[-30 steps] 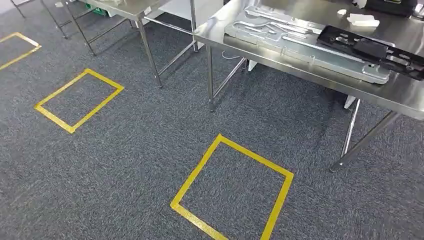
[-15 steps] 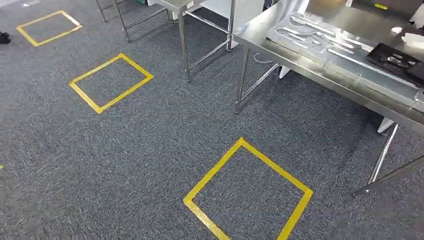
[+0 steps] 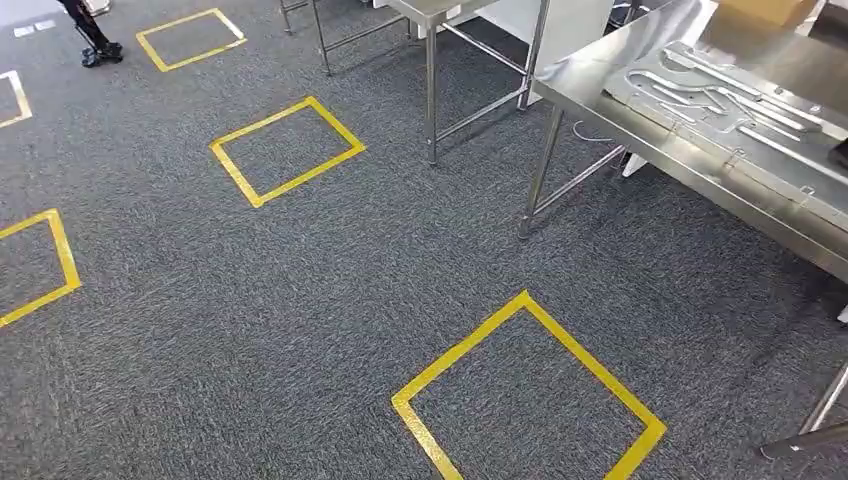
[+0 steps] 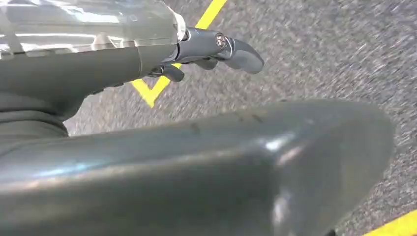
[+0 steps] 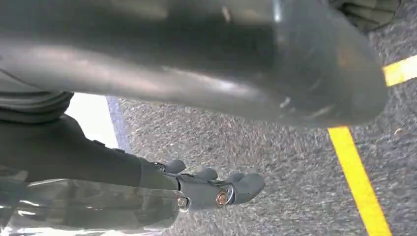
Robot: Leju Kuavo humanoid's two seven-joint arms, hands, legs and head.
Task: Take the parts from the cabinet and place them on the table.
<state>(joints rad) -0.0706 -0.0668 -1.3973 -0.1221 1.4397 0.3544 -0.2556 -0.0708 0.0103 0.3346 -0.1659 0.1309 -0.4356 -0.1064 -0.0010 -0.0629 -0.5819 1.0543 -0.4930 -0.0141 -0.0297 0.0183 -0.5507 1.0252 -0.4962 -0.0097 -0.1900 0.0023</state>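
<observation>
The steel table stands at the right in the head view. On it lies a silver moulded tray with long metal parts laid in it. A dark part shows at the right edge. My left hand hangs above the grey carpet, fingers stretched out, holding nothing. In the right wrist view my right hand hangs the same way over the carpet, fingers straight and nothing in it. The thick grey thumb lies across each wrist view.
Yellow tape squares mark the carpet: one near me, one farther, others at the left. A second steel table stands behind. A cardboard box sits on the far table end. A person's feet show at top left.
The whole picture has shifted right: the camera has turned left. The table has slid toward the right edge, the black tray has left the picture, and more yellow squares have come in.
</observation>
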